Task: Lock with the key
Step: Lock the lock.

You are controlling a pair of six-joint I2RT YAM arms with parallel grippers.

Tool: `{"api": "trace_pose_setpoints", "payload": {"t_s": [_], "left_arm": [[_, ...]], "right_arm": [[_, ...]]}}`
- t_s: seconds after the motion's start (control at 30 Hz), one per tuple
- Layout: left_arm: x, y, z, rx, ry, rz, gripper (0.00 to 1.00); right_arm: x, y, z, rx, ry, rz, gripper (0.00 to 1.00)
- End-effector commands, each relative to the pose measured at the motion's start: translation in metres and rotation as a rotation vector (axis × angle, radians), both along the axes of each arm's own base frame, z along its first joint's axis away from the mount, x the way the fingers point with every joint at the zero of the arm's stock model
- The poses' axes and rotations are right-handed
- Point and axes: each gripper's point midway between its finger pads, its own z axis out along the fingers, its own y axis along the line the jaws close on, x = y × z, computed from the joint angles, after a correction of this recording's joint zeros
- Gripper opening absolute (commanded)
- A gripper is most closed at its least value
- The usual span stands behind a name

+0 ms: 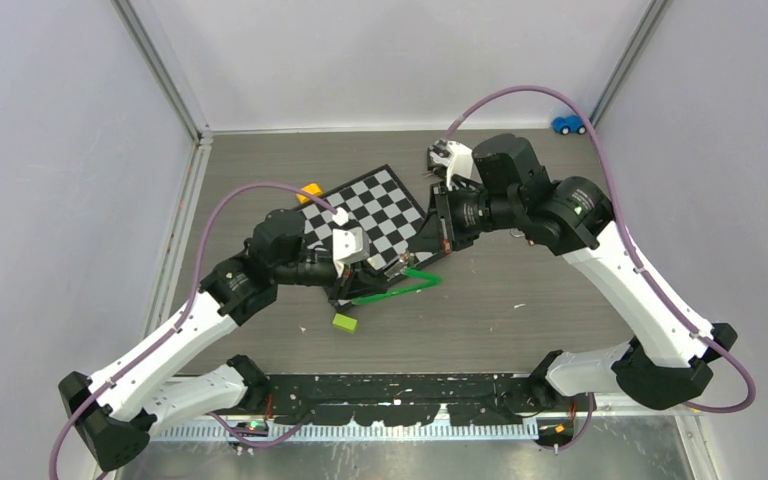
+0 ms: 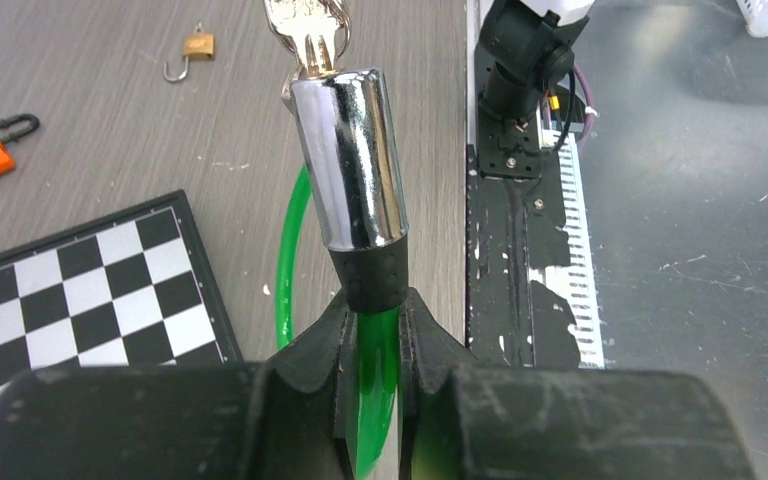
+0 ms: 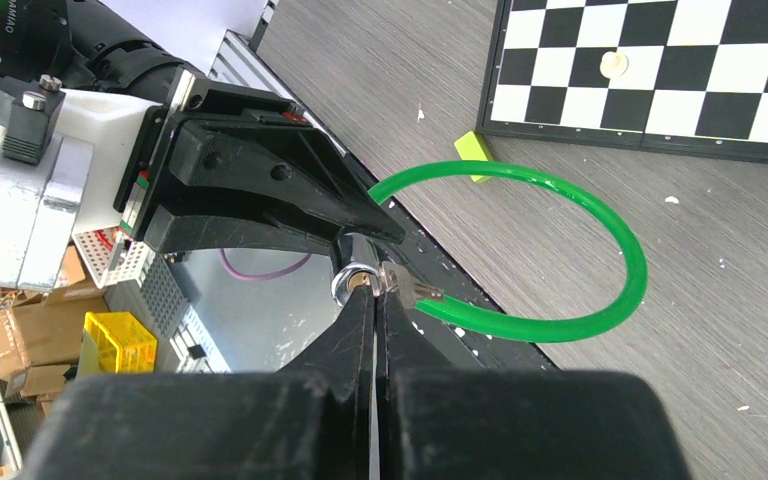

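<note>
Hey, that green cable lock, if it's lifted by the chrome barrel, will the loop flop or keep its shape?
The green cable probably keeps a springy loop; it arcs smoothly. The chrome barrel looks polished, so likely slippery and the heavier end. The left gripper clamps just below its black collar.

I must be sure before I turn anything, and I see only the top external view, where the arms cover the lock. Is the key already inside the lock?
Observer: Yes. In the left wrist view the key sits in the far end of the chrome lock cylinder.
Operator: Which thing does the left pincer hold?
Observer: The left pincer is shut on the green cable, just below the cylinder.
Operator: And the right pincer?
Observer: The right wrist view shows the right pincer closed at the cylinder's mouth, apparently pinching the key.
</note>
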Motion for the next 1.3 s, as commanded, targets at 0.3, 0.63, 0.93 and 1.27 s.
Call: {"api": "trace_pose_setpoints", "payload": {"t_s": [0.3, 0.63, 0.93, 1.27], "left_arm": [[-0.025, 0.005, -0.021, 0.018, 0.084, -0.085, 0.00], [-0.032, -0.006, -0.012, -0.060, 0.159, -0.135, 0.00], [-0.031, -0.019, 0.015, -0.142, 0.189, -0.168, 0.00], [-0.040, -0.029, 0.030, -0.202, 0.266, -0.272, 0.00]], "right_arm": [[0.036, -0.054, 0.055, 0.009, -0.225, -0.165, 0.00], [0.017, -0.040, 0.090, 0.227, -0.440, 0.005, 0.00], [-0.001, -0.030, 0.070, 0.289, -0.584, 0.188, 0.00], [-0.022, -0.038, 0.035, 0.211, -0.857, 0.414, 0.00]]}}
